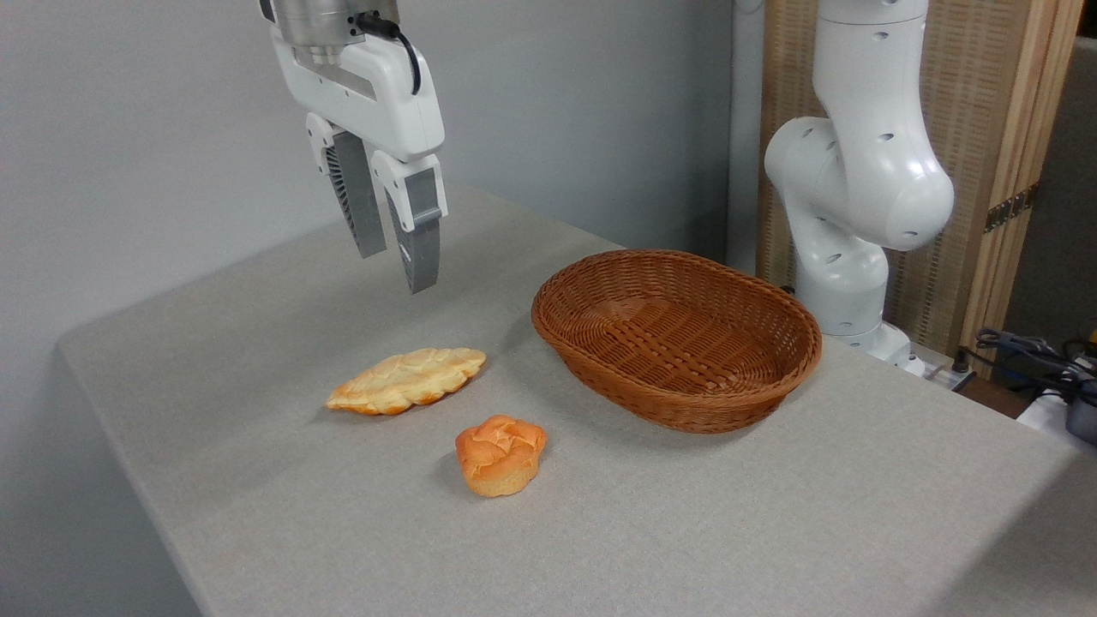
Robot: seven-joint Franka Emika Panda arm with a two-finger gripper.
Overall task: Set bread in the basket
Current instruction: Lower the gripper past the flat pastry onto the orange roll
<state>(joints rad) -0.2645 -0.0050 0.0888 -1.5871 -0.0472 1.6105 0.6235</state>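
Observation:
The bread [500, 454], a small round bun with a deep orange knotted top, lies on the grey table [771, 531] in front of centre. To its right and further back stands the basket [677, 338], a large oval reddish-brown wicker one with nothing in it. My gripper [396, 270] hangs high above the table's back left, well up and to the left of the bun. Its two grey fingers point down with a wide gap between the tips and nothing held between them.
A flat, long, pale golden leaf-shaped bread [407, 380] lies left of the bun, below the gripper. The arm's white base [857, 197] rises behind the basket at the right. Cables [1037, 351] sit at the far right edge. A grey wall stands behind.

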